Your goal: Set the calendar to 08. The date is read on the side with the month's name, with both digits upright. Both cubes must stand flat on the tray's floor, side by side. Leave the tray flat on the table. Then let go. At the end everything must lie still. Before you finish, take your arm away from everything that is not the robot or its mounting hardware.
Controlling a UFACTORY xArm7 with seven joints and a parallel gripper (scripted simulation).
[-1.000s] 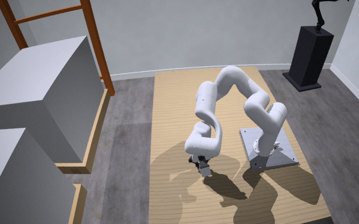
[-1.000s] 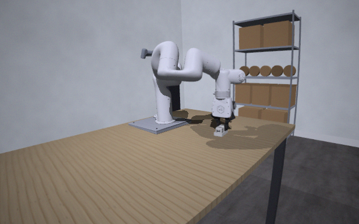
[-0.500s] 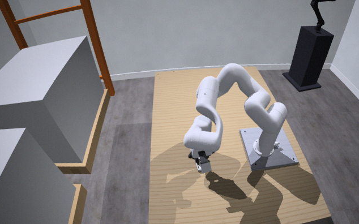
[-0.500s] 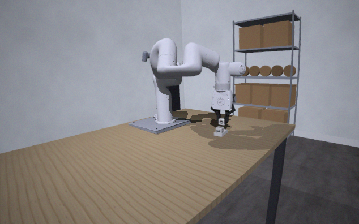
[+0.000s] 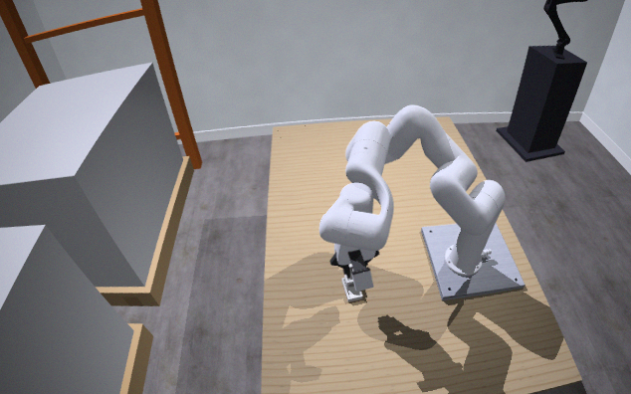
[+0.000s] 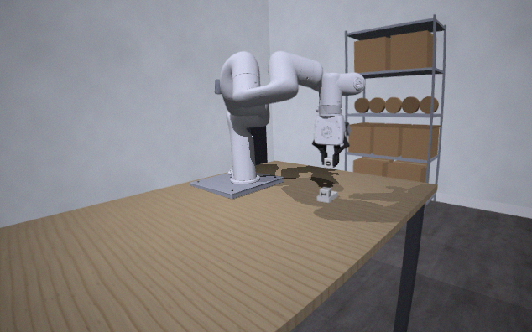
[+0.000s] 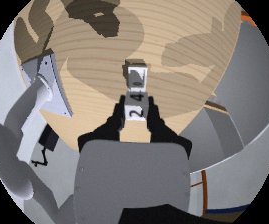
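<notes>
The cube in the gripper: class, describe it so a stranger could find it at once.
Start at the white arm's grey base plate on the wooden table, then follow the arm out to the gripper hanging above the small white tray. The cube is pinched between its dark fingers, off the table, unlike the other cube sitting in the tray.
</notes>
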